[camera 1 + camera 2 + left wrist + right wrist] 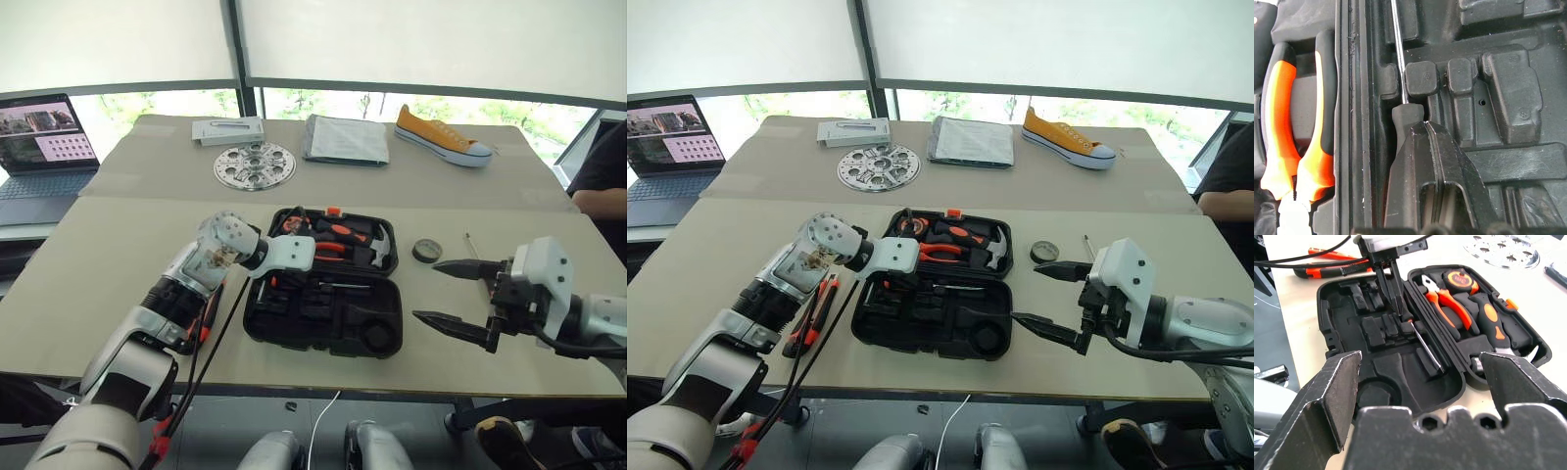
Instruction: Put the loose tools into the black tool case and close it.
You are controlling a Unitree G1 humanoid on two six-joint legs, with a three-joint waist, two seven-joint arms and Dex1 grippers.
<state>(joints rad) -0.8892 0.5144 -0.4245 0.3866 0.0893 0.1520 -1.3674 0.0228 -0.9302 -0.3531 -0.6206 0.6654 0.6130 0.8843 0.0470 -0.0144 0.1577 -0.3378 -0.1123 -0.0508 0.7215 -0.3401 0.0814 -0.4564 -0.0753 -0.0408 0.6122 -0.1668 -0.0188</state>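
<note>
The beige table (88, 264) runs away from me toward a band of windows with pale blinds. At three o'clock, the right gripper (453, 294) hangs over the table with its jaws spread wide and nothing between them. At the centre lies the black tool case (323, 318), open. The left gripper (1391, 286) reaches down into its near half, shut on nothing, against the handle of one screwdriver (1425, 346) whose shaft rests among the recesses. The lid half holds one pair of pliers (328, 248), one hammer (364, 238) and one tape measure (1460, 279).

At nine o'clock two orange-and-black tools (813, 313) lie loose; at two o'clock, one small tape roll (426, 251). Farther off: one perforated metal disc (254, 164), one flat grey box (228, 130), one folded grey cloth (345, 139), one yellow sneaker (441, 137), one laptop (39, 157).
</note>
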